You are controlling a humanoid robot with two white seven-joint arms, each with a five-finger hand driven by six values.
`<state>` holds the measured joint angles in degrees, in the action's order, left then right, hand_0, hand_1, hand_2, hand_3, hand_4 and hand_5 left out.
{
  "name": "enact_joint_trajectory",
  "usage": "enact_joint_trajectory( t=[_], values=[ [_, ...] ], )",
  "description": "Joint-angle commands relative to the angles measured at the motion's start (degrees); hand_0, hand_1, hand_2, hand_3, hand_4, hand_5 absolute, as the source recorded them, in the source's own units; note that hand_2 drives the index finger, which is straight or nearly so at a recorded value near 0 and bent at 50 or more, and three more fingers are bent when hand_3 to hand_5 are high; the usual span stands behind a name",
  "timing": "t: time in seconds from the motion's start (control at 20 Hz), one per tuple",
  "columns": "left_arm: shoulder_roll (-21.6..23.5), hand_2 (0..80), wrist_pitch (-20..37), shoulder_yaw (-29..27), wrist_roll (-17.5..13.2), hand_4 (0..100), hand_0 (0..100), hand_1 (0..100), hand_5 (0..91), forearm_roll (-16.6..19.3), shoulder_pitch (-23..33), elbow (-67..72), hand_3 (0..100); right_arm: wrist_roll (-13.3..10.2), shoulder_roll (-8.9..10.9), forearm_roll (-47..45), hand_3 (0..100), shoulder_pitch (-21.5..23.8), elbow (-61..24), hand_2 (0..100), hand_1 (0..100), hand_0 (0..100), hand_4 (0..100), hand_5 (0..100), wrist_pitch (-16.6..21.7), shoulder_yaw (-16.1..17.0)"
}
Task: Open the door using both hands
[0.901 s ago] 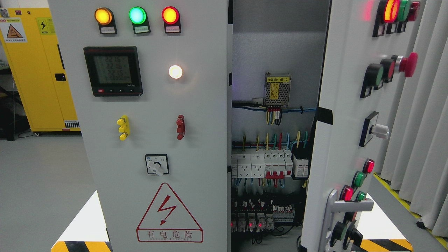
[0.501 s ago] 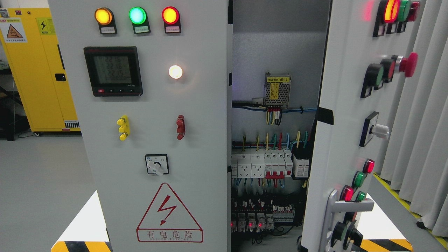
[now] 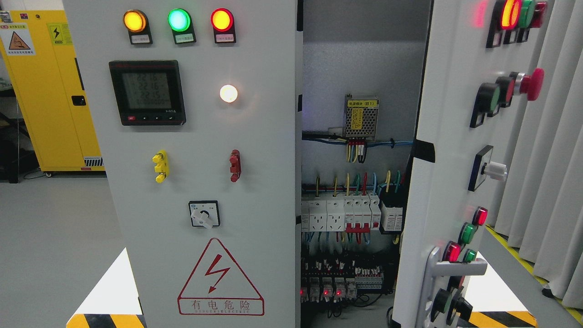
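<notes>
A grey electrical cabinet fills the head view. Its left door [image 3: 255, 191] is closed and carries four lit lamps, a digital meter [image 3: 146, 92], a rotary switch [image 3: 204, 214] and a red shock-warning triangle [image 3: 220, 280]. The right door [image 3: 448, 150] stands swung outward toward me, showing buttons, a red emergency stop [image 3: 530, 84] and a metal handle [image 3: 448, 269] near its lower edge. Between the doors the cabinet interior [image 3: 360, 68] is exposed, with a power supply [image 3: 360, 117], breakers [image 3: 346, 214] and wiring. Neither of my hands or arms appears in the view.
A yellow safety cabinet [image 3: 50, 91] stands at the back left on the grey floor [image 3: 54, 237]. Grey curtains [image 3: 553, 150] hang at the right, with yellow floor tape [image 3: 514, 255] below them. Black-and-yellow striped markings sit at the bottom corners.
</notes>
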<state>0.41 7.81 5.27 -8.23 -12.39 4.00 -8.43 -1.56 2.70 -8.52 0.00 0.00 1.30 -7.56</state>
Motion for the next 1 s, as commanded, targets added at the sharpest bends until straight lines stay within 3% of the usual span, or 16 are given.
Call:
enact_joint_trajectory(
  t=[0.0, 0.05, 0.1, 0.2, 0.25, 0.3, 0.5, 0.6, 0.8, 0.95],
  values=[
    [2.49, 0.0, -0.07, -0.35, -2.3, 0, 12, 56, 0.0, -0.62, 8.55, -32.63, 0, -0.02, -0.15, 0.0, 0, 1.85, -0.79, 4, 50, 0, 0, 0, 0.02, 0.0],
    [3.19, 0.0, -0.07, -0.35, -5.97, 0, 12, 56, 0.0, -0.7, 10.48, -37.92, 0, -0.02, -0.15, 0.0, 0, 1.85, -0.79, 4, 50, 0, 0, 0, 0.02, 0.0],
    [4.59, 0.0, 0.02, -0.26, -11.75, 0, 12, 56, 0.0, -1.14, 11.9, -42.15, 0, -0.02, -0.15, 0.0, 0, 1.85, -0.79, 4, 50, 0, 0, 0, 0.02, 0.0],
    [6.88, 0.0, -0.07, -0.26, -27.55, 0, 12, 56, 0.0, -2.46, 12.7, -48.05, 0, -0.02, -0.15, 0.0, 0, 1.85, -0.79, 4, 50, 0, 0, 0, 0.02, 0.0],
    [7.67, 0.0, -0.07, -0.35, -33.37, 0, 12, 56, 0.0, -2.9, 12.7, -49.56, 0, -0.02, -0.24, 0.0, 0, 1.85, -0.79, 4, 50, 0, 0, 0, 0.02, 0.0],
    [8.98, 0.0, -0.07, -0.44, -36.13, 0, 12, 56, 0.0, -3.25, 12.7, -51.14, 0, -0.02, -0.24, 0.0, 0, 1.85, -0.79, 4, 50, 0, 0, 0, 0.02, 0.0],
    [15.92, 0.0, -0.25, -0.44, -36.25, 0, 12, 56, 0.0, -6.58, 12.7, -62.28, 0, -0.02, -0.24, 0.0, 0, 1.85, -0.79, 4, 50, 0, 0, 0, 0.02, 0.0],
    [20.84, 0.0, -0.33, -0.18, -36.25, 0, 12, 56, 0.0, -9.22, 12.79, -70.46, 0, -0.02, -0.24, 0.0, 0, 1.93, -0.79, 4, 50, 0, 0, 0, 0.02, 0.0],
    [32.34, 0.0, 0.01, 3.58, -36.33, 0, 12, 56, 0.0, -10.63, 12.09, -84.88, 0, -0.02, -0.24, 0.0, 0, 2.02, -0.79, 4, 50, 0, 0, 0, 0.02, 0.09],
    [37.03, 0.0, 0.19, 7.81, -36.33, 0, 12, 56, 0.0, -17.29, 8.94, -90.78, 0, -0.02, -0.07, 0.0, 0, 2.02, -0.79, 4, 50, 0, 0, 0, 0.02, 0.09]
  ],
)
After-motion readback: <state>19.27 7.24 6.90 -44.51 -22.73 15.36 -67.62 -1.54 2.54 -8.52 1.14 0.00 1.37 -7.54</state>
